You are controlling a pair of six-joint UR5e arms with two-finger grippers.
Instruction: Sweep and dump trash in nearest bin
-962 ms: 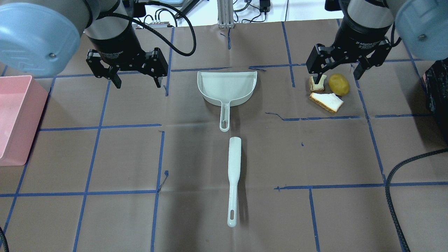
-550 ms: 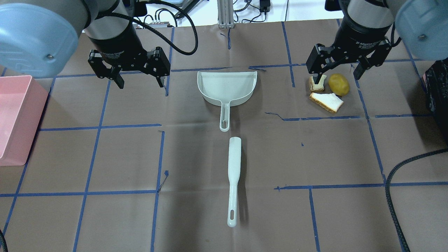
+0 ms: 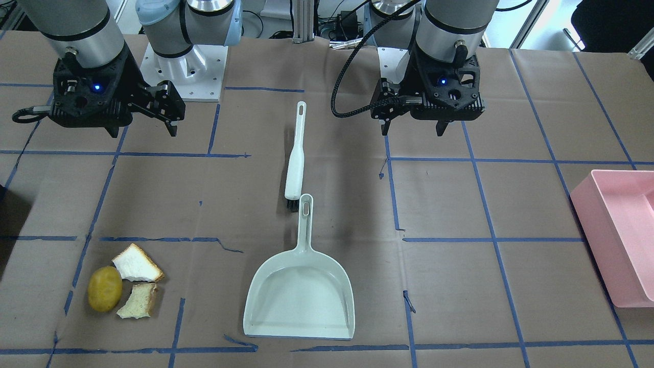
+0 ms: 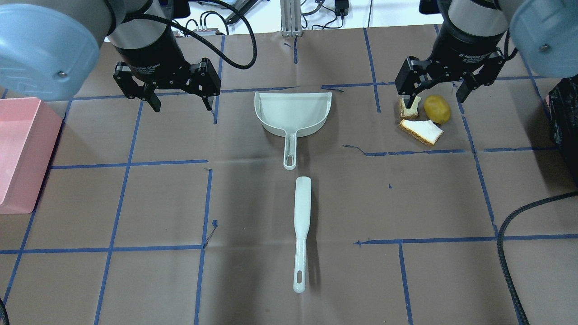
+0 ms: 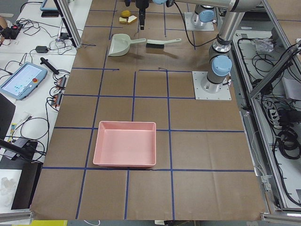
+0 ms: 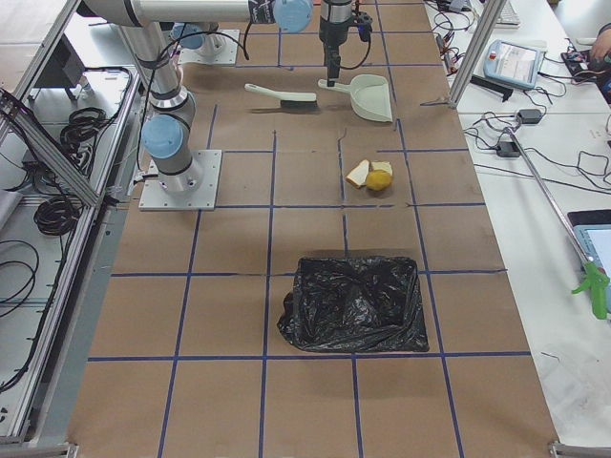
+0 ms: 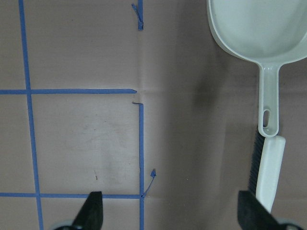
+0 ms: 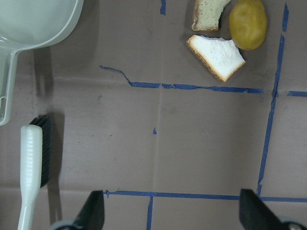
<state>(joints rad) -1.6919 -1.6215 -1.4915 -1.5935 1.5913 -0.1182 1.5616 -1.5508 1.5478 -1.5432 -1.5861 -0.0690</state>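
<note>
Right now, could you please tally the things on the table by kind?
Potato: 1
Bread pieces: 2
Dustpan: 1
Brush: 1
Pink bin: 1
Black trash bag: 1
Total: 7

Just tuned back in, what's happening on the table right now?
Nothing is picked up yet. The left gripper and the right gripper are both open and empty above the table. The dustpan and the brush lie untouched in line at the middle. The trash, a potato and two bread pieces, sits clustered on the robot's right, on the side of the black-bagged bin. The pink bin is at the far left. No sweeping has begun.
</note>
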